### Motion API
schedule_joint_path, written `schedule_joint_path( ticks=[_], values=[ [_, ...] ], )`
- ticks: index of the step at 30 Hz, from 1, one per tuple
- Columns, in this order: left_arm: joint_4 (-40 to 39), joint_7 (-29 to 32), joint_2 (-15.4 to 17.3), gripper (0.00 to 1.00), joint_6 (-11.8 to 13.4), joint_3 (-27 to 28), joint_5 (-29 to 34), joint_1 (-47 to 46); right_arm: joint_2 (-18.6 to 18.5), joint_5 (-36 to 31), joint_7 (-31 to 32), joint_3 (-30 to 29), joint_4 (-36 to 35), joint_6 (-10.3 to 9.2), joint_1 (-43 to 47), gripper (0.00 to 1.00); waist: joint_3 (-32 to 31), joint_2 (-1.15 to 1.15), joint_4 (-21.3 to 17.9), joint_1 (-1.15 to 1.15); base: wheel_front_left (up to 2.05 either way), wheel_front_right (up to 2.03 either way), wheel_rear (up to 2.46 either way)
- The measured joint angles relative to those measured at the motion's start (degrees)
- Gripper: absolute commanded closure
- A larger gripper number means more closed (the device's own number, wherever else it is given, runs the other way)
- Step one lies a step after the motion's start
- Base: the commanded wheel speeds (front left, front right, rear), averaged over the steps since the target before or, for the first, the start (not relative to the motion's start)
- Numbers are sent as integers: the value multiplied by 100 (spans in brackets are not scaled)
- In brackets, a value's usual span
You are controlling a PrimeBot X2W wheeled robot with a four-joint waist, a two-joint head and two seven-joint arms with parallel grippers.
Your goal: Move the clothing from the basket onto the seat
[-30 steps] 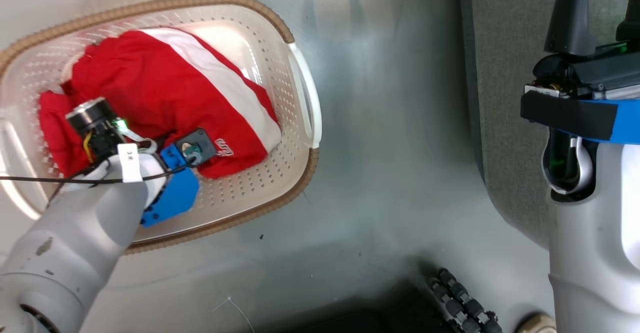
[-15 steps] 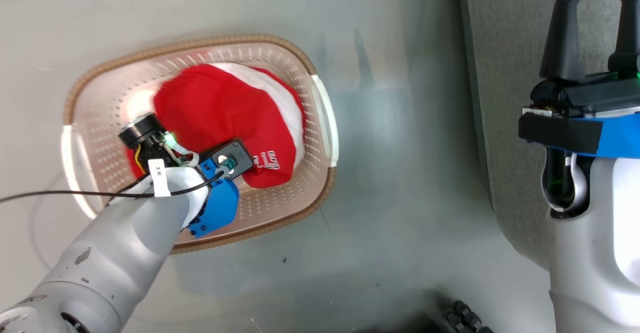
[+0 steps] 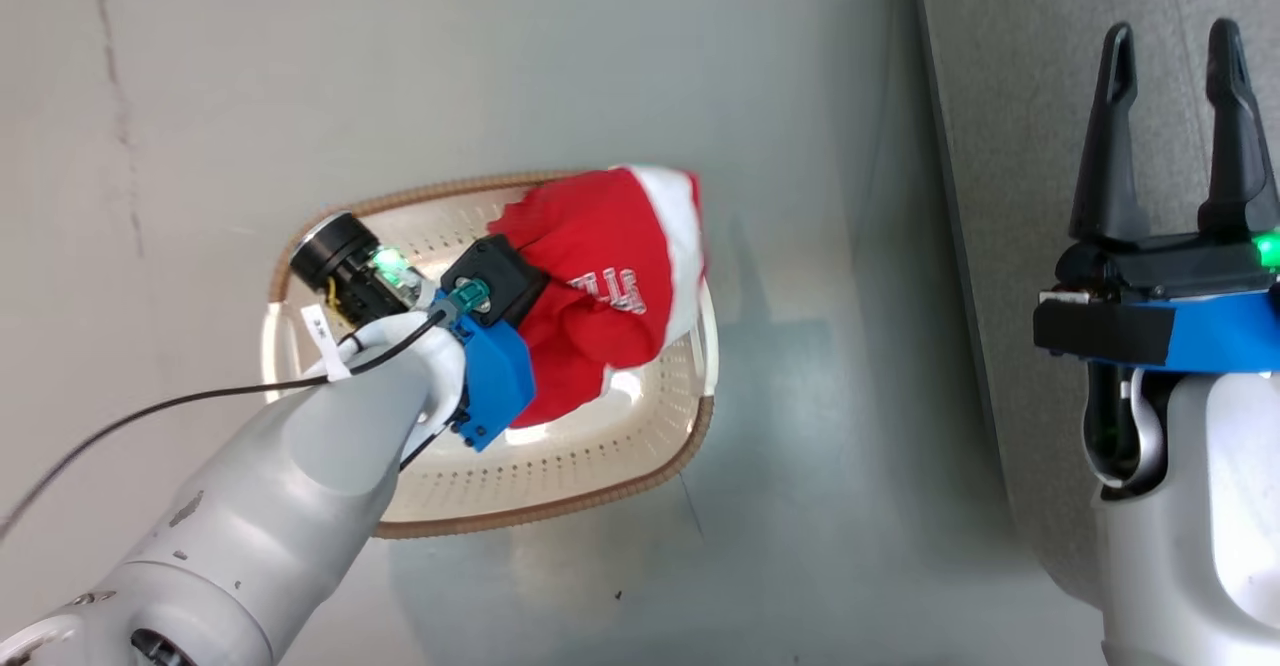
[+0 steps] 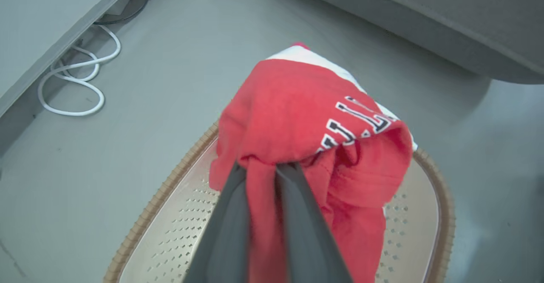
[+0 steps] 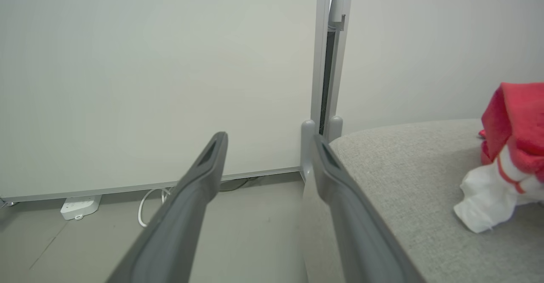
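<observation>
Left claw [image 4: 261, 168] clamped on soft bright-red, white-lettered garment [image 3: 600, 276], which hangs above cream perforated plastic basket [image 3: 560, 517]. Large grey fabric seat cushion [image 3: 1000, 146] lies rightward across floor. Right claw [image 3: 1170, 56], nearer the seat, gapes empty.

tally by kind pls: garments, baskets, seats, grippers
Red garments: 2 (held garment, laid garment)
Basket: 1
Seat: 1
Grippers: 2 (left gripper, right gripper)
Total: 6
</observation>
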Motion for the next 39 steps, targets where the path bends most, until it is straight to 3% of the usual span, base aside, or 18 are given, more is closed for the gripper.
schedule_joint_path(
  ticks=[19,39],
  values=[
    [-2049,-16,290,100,334,1418,-46,923,1,11,0,-37,345,0,979,0,-1654,0,370,0,0,0,0],
    [-2442,-16,-2,100,372,1909,40,1288,1,307,0,547,721,-1,1876,0,-3059,0,550,0,0,0,0]
  ],
)
